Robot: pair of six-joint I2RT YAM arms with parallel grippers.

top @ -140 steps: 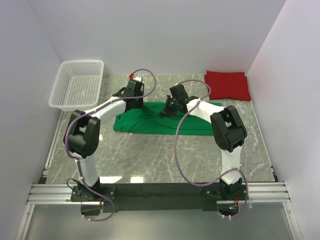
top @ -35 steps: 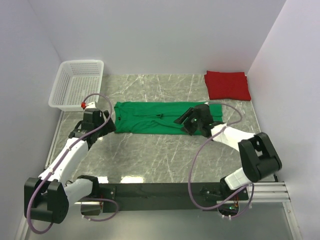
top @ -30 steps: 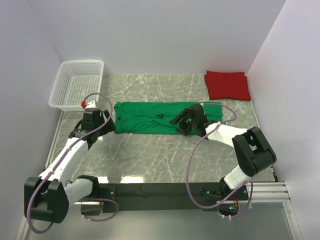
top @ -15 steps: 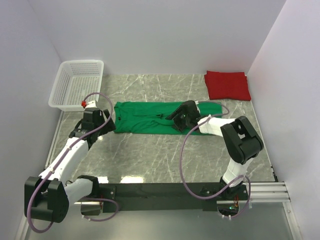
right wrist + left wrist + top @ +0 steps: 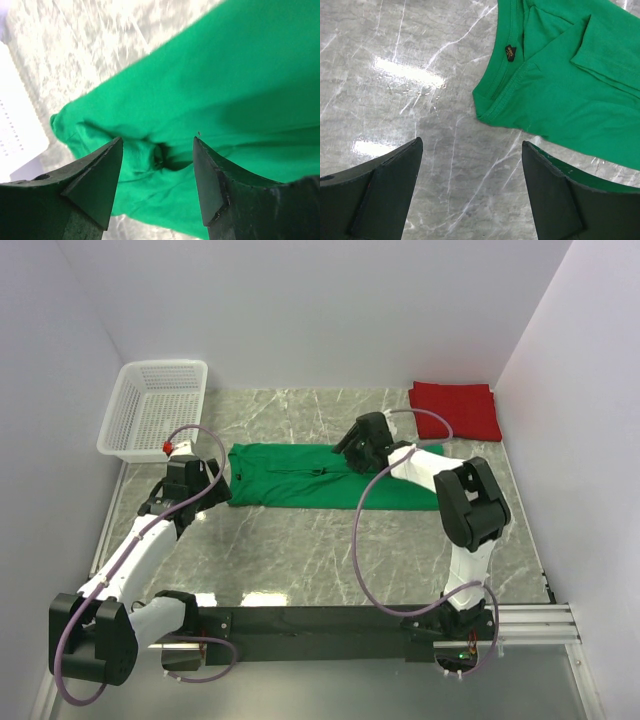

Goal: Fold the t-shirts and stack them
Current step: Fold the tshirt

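The left claw (image 5: 470, 150) stood with its jaws apart over bare table (image 5: 395, 75), gripping nothing. The near corner of the green t-shirt (image 5: 570, 90) lay just beyond the fingertips, not touching them. In the top view this claw (image 5: 203, 485) sat at the left end of the shirt.

The right claw (image 5: 157, 142) also stood with its jaws apart, above the green t-shirt (image 5: 225, 75). A small bunched crease of cloth showed in the gap between the fingers; whether the tips touched the cloth cannot be told. From above, this claw (image 5: 352, 446) hung over the far edge of the shirt, right of its middle.

The green t-shirt (image 5: 290, 478) lay flat on the marble-patterned table (image 5: 300, 550), folded lengthwise into a long band running left to right. Its collar end pointed left, with a dark label inside the neckband and a sleeve folded over the body.

The red t-shirt (image 5: 455, 410) lay folded into a rectangle at the far right corner. A white mesh basket (image 5: 165, 366) stood at the far left.
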